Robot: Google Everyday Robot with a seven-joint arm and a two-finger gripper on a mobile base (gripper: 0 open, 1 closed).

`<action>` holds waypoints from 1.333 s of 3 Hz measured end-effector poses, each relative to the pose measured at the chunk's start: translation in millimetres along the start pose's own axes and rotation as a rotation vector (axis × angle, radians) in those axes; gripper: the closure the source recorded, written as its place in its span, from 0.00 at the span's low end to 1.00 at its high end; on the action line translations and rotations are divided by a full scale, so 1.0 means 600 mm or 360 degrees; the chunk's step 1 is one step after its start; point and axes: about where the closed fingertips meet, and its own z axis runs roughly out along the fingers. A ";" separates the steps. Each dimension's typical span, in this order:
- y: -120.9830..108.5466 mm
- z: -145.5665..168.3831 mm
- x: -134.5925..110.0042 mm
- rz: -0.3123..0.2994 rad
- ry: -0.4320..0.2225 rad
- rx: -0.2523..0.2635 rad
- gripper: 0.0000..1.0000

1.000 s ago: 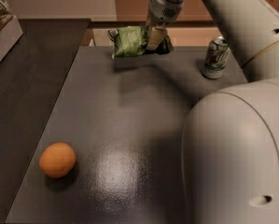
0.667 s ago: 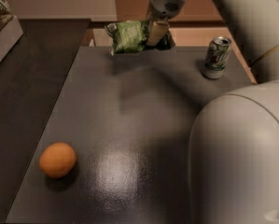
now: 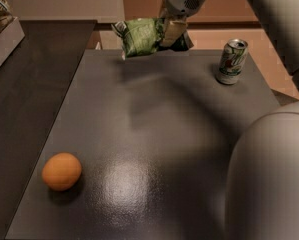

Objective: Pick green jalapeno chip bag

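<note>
The green jalapeno chip bag [image 3: 140, 36] is a small crinkly green bag with pale crimped ends. It hangs in the air above the far edge of the dark table [image 3: 154, 134], clear of the surface. My gripper [image 3: 171, 33] is at the top middle of the camera view, shut on the bag's right end. The bag sticks out to the left of the fingers. Its shadow lies on the table below it.
A silver-green soda can [image 3: 231, 61] stands upright at the far right of the table. An orange [image 3: 62, 171] lies near the front left corner. My arm's pale body fills the right side and lower right. A second dark counter with a tray is at the left.
My gripper has lifted the chip bag higher, off the table's far edge. The can and the orange have not moved.
</note>
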 end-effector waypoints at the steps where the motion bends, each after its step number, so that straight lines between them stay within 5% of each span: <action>1: 0.014 -0.018 -0.003 -0.0049 -0.0008 0.0024 1.00; 2: 0.014 -0.018 -0.003 -0.0050 -0.0008 0.0024 1.00; 4: 0.032 -0.059 -0.058 -0.0258 0.0051 0.0132 1.00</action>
